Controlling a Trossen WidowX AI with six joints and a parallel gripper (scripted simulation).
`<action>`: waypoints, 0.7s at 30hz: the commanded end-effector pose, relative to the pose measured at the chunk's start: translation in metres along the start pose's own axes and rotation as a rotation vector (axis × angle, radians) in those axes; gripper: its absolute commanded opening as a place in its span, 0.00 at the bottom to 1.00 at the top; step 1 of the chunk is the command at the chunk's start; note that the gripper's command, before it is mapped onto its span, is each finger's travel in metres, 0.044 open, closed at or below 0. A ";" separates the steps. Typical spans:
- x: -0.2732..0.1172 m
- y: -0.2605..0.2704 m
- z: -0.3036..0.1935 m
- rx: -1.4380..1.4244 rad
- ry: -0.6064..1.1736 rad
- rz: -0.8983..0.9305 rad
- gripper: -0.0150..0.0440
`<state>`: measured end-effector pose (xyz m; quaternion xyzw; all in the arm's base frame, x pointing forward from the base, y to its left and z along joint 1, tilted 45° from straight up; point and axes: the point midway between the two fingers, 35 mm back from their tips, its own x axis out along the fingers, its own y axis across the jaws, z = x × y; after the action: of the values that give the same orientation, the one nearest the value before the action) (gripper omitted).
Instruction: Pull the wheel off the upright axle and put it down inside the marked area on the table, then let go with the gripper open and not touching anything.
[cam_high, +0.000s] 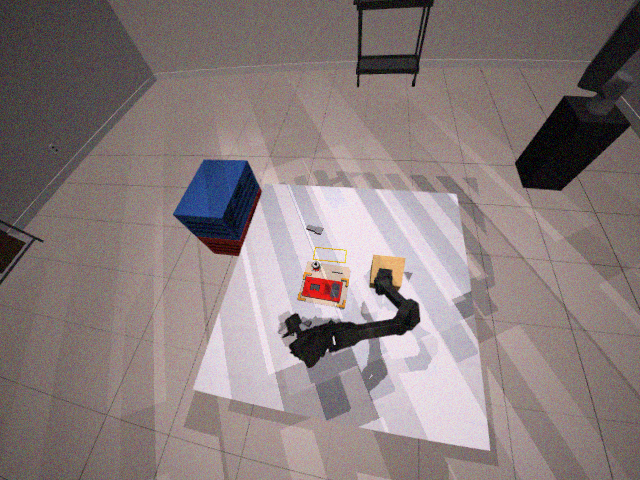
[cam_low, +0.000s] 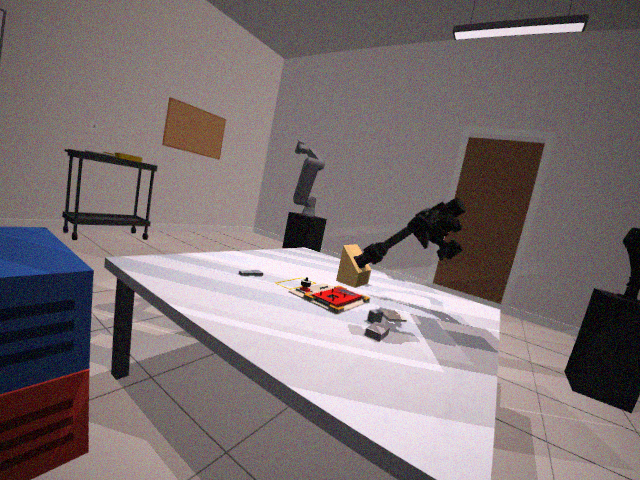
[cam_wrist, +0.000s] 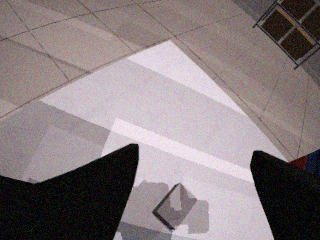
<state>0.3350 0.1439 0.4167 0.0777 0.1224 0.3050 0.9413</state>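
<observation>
The dark wheel (cam_high: 315, 265) (cam_low: 306, 282) is small in the top and exterior views and sits on the upright axle at the back left corner of the beige board. The marked area is a yellow outline (cam_high: 330, 249) (cam_low: 287, 280) on the table, just behind the board. My gripper (cam_high: 288, 345) (cam_low: 433, 248) (cam_wrist: 196, 155) is open and empty, raised high above the front left part of the table, well away from the wheel. Its fingers stand wide apart in the wrist view, where neither wheel nor marked area shows. The axle is mostly hidden by the wheel.
A red panel (cam_high: 324, 295) (cam_low: 336, 297) lies on the board. The arm stands by a wooden block (cam_high: 388, 262) (cam_low: 348, 260). Small grey blocks (cam_low: 377, 330) (cam_wrist: 175, 205) lie below the gripper; a flat grey piece (cam_high: 314, 229) (cam_low: 251, 272) lies behind the outline. Blue crates (cam_high: 219, 191) stand beside the table.
</observation>
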 end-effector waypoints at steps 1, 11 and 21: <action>0.025 -0.041 -0.027 -0.017 0.116 -0.053 0.76; 0.058 -0.149 -0.139 0.122 0.502 -0.136 0.76; 0.036 -0.230 -0.259 0.400 0.823 -0.146 0.76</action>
<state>0.4238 0.0173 0.1400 0.0967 0.5101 0.2169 0.8266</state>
